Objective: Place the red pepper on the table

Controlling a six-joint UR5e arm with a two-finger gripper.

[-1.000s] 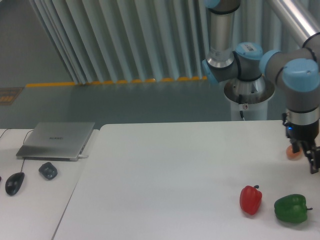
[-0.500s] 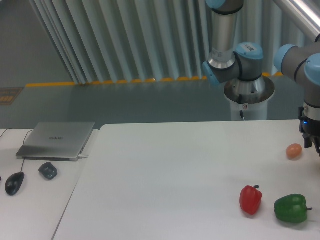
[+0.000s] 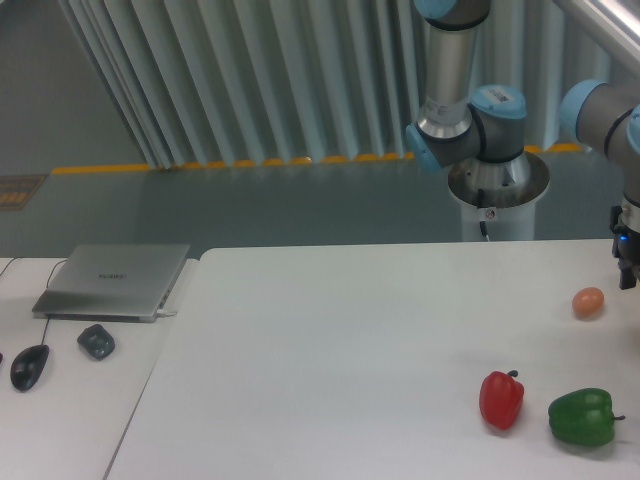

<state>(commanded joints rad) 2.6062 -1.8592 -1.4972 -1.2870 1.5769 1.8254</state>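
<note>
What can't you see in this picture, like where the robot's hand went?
- The hand: the camera's right edge cuts it off, so its fingers, and whether they are open or shut, cannot be made out.
- The black mouse and the smaller dark thing beside it: too small to show any detail.
- The laptop: closed, so its screen is hidden.
- The red pepper and green pepper: their far sides are hidden.

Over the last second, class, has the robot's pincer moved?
Yes. The pincer has slid right, away from the small orange-pink egg-shaped object, almost out of view.
</note>
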